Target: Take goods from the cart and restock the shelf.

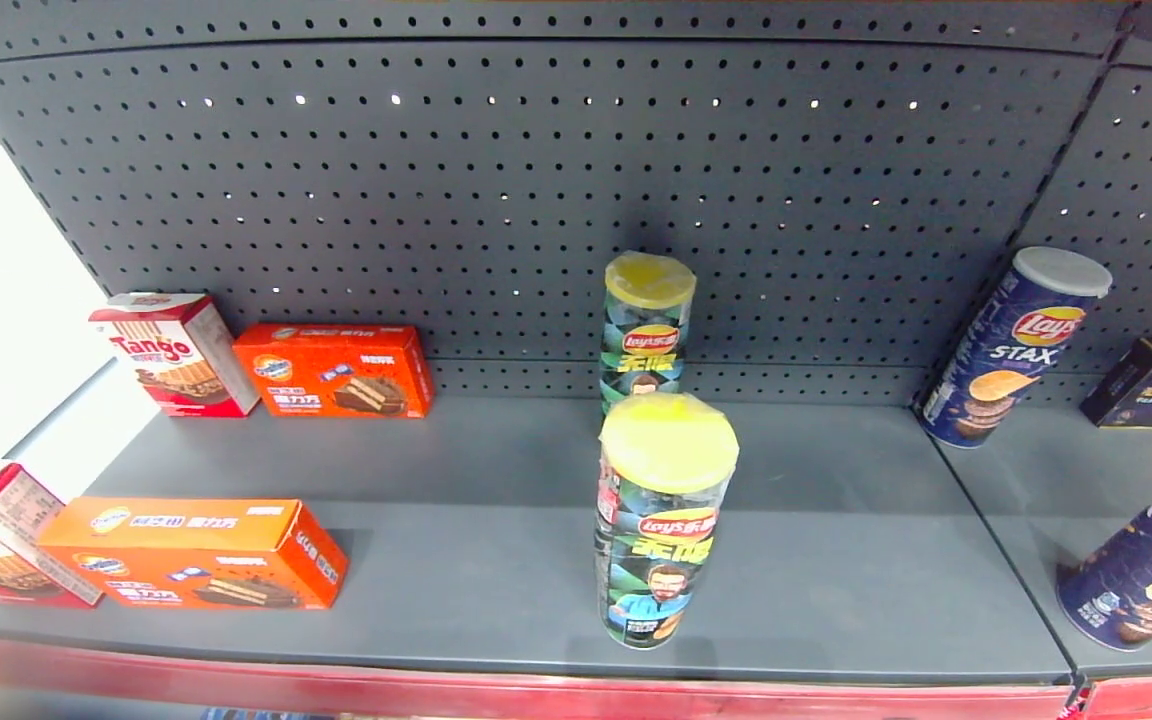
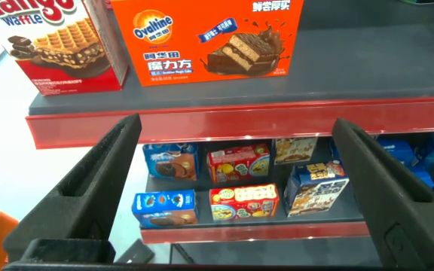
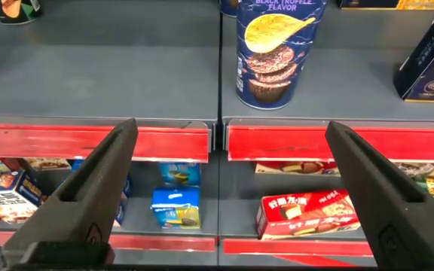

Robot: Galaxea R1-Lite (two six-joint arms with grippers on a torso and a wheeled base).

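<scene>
The left end effector (image 2: 236,124) is held level, not rolled to either side, with its 2 dark fingers (image 2: 89,188) spread wide apart and nothing gripped between them. The right end effector (image 3: 232,126) holds the same pose, its 2 fingers (image 3: 81,196) splayed wide and empty. All 4 fingers taper toward their tips.

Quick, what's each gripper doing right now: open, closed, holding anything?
Left gripper: open, holding nothing.
Right gripper: open, holding nothing.
</scene>
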